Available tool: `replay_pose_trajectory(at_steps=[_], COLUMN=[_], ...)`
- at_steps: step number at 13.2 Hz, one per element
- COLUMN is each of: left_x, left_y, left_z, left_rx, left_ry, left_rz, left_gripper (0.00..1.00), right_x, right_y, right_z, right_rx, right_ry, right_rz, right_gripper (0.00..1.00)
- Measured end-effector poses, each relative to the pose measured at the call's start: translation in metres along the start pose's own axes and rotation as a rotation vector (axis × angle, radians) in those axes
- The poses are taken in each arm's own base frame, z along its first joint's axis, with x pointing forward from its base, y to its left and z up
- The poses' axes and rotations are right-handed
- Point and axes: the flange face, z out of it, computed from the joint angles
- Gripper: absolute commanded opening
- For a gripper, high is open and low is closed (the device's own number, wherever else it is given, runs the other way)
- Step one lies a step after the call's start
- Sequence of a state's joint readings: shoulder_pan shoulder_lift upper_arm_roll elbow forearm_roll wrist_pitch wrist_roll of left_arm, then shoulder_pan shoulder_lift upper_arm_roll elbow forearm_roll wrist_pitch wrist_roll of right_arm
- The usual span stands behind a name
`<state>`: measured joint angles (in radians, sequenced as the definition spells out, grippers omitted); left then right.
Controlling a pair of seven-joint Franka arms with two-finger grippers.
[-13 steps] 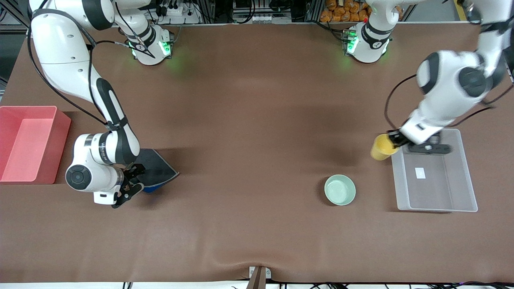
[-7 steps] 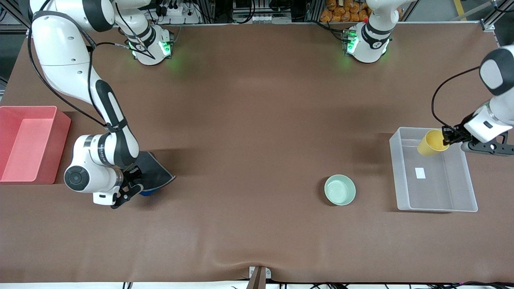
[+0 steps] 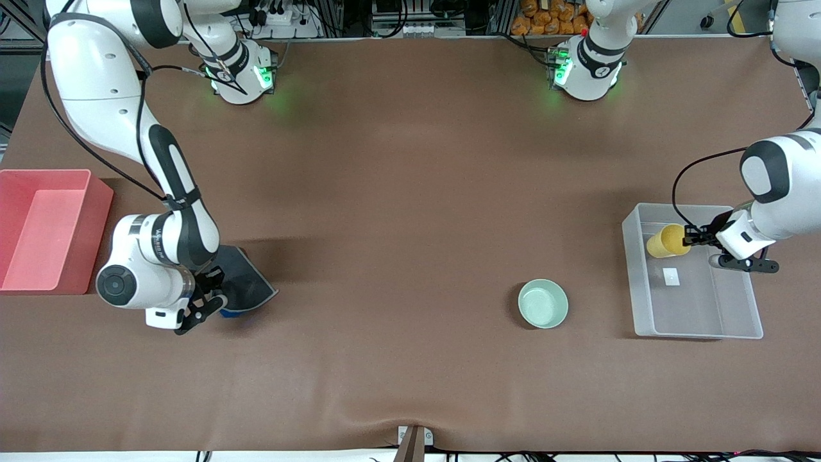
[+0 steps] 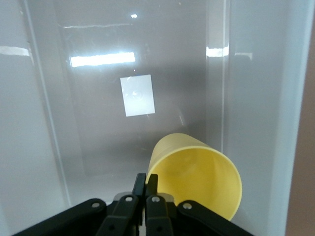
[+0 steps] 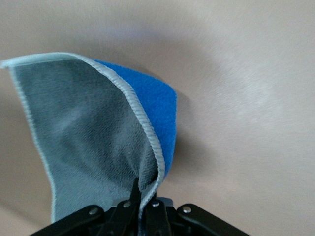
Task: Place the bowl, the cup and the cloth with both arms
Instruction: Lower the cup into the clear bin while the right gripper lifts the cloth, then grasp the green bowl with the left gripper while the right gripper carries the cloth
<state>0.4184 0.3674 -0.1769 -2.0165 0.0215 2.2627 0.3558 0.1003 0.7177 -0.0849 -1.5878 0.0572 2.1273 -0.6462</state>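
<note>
My left gripper [image 3: 691,242] is shut on the rim of the yellow cup [image 3: 667,241], holding it tilted inside the clear plastic bin [image 3: 737,321]. In the left wrist view the cup [image 4: 197,174] hangs from my gripper [image 4: 146,184] over the bin floor. My right gripper [image 3: 215,294] is shut on an edge of the dark grey cloth [image 3: 247,285], which hangs over the table; the right wrist view shows the cloth [image 5: 93,132] and its blue underside in my gripper [image 5: 145,194]. The mint-green bowl [image 3: 542,303] sits on the table, beside the bin toward the right arm's end.
A red bin [image 3: 38,228] stands at the right arm's end of the table, beside the right arm's wrist. A white label [image 3: 671,276] lies on the clear bin's floor. The brown table cover has a ripple near its front edge.
My left gripper carried the cup from beside the bin's corner over its rim, then lowered it into the bin. My right gripper closed on the cloth.
</note>
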Motion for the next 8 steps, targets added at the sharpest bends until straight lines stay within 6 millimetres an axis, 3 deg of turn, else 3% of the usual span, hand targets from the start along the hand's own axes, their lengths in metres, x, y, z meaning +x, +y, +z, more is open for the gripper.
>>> replay_pose_trajectory(at_steps=[1,3,6,8], left_x=[0.0,0.004,0.013,0.023], left_y=[0.0,-0.002,0.008,0.043], left_z=[0.0,-0.013,-0.077,-0.125], left_rx=[0.0,0.011,0.059,0.073], left_ry=[0.0,0.023,0.123,0.17], left_rz=[0.0,0.0,0.019,0.031], left_gripper=[1.0,1.0,1.0,1.0], right_x=[0.001,0.0,-0.022,-0.055], right_y=[0.001,0.002,0.012,0.034], right_z=[-0.018,-0.069,-0.149,-0.187], right_rx=[-0.016,-0.058,-0.151,-0.223], right_ry=[0.024,0.087,0.145,0.131], right_rz=[0.0,0.001,0.011,0.044], right_gripper=[0.0,0.0,0.0,0.0])
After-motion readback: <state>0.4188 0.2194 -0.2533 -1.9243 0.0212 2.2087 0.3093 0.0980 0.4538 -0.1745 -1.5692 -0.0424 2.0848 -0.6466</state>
